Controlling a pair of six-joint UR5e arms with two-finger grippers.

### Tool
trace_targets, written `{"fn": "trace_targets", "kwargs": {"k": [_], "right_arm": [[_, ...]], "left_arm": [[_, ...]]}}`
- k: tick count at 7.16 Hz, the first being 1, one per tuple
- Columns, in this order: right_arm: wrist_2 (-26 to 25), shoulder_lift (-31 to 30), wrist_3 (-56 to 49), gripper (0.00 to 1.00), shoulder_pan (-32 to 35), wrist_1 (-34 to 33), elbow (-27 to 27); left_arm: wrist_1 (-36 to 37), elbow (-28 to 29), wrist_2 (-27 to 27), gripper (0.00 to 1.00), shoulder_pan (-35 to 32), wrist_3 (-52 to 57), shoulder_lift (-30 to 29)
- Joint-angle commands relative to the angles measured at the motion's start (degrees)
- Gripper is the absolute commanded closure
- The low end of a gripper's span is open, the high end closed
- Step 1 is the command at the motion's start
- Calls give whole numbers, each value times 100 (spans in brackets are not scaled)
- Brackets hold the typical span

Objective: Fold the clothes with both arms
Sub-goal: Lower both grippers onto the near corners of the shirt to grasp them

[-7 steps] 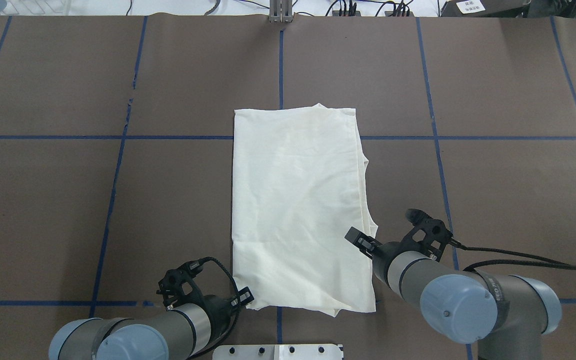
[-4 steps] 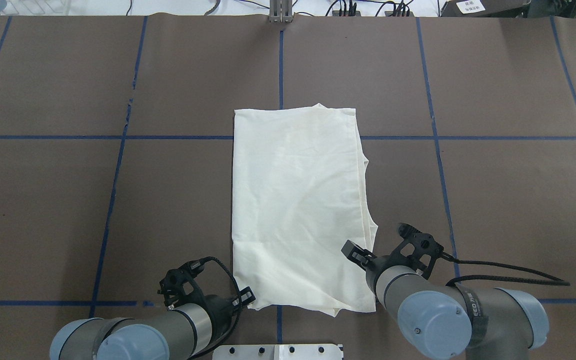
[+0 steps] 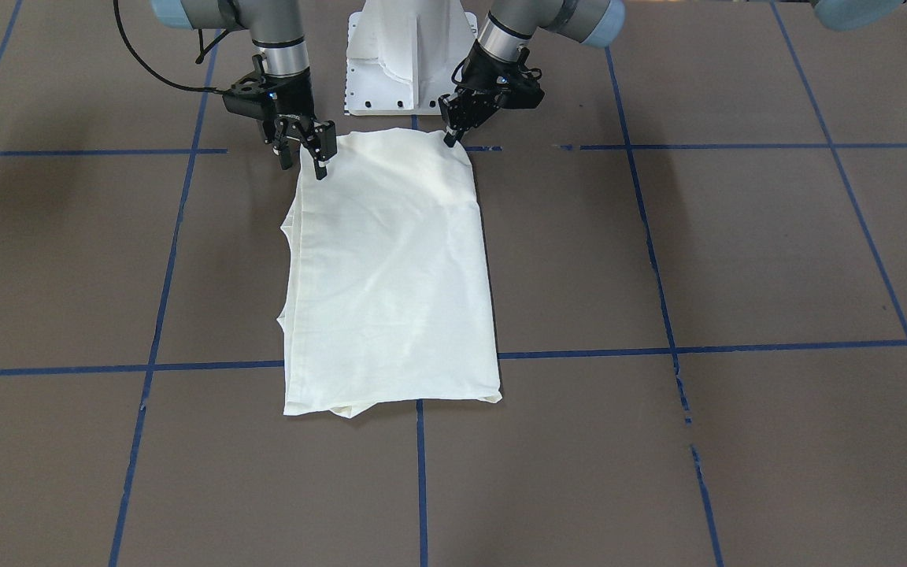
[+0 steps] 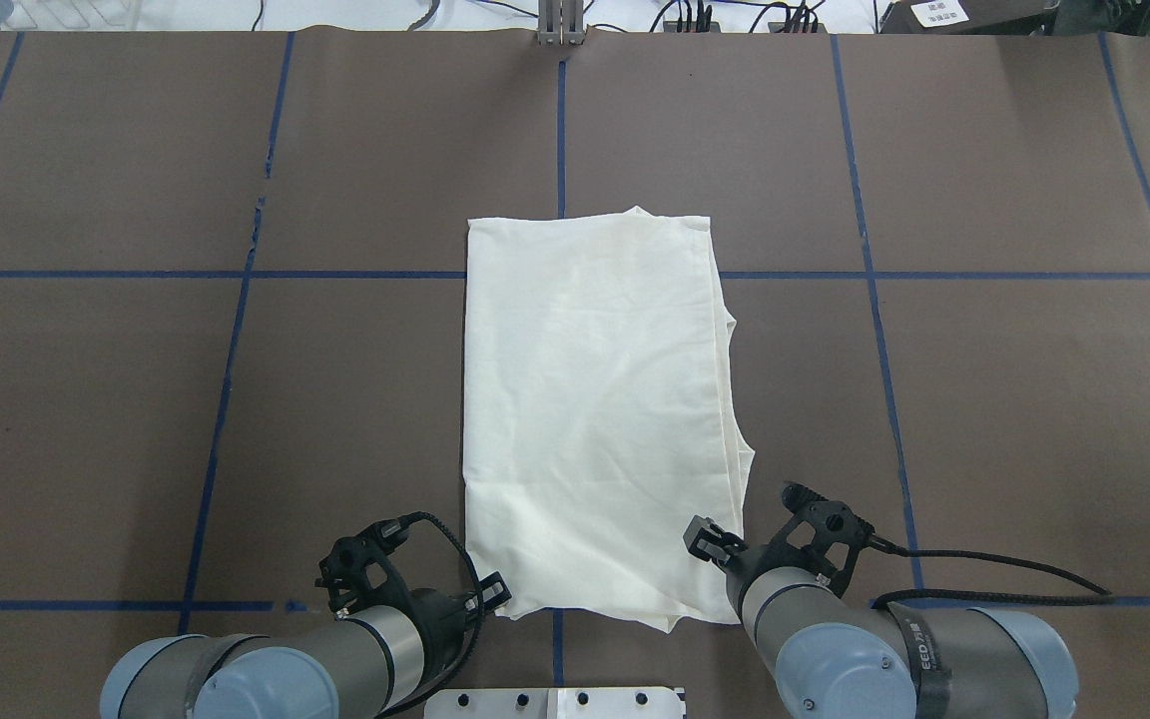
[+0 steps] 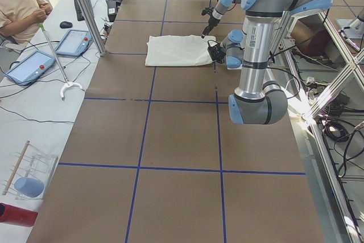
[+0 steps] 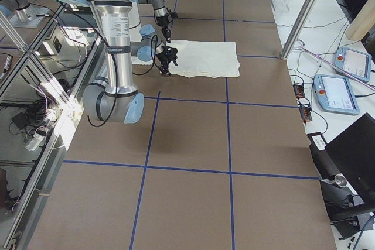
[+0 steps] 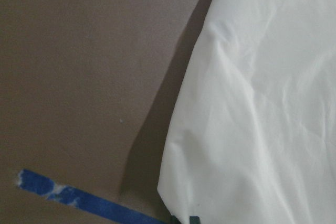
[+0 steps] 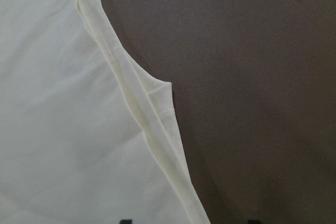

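The cream-white T-shirt [image 4: 595,419] lies flat on the brown table [image 4: 984,399], folded into a long rectangle with a plain side up. In the overhead view it sits in the middle of the frame, its lower edge just past the bottom blue tape line [image 4: 56,605]. Layered hems show along its right-hand edge.

The left gripper [image 3: 449,140] stands at the shirt's lower left corner in the overhead view. Its jaws are pressed together with the tips down at that corner, but I cannot tell whether cloth is caught between them.

The right gripper [image 3: 303,160] hangs low over the shirt's lower right corner. Its jaws are spread, one finger over the cloth and the other over bare table, and the right wrist view shows the hemmed edge running between them.
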Motion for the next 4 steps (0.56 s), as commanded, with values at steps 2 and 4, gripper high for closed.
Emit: {"fn": "trace_targets", "kwargs": {"k": [2,4], "right_arm": [[-68,11,75,30,-69,-3,-126],[-69,28,162,79,-78,41,-135]], "left_arm": [[0,0,0,100,3,0,0],[-9,0,0,100,3,0,0]]}}
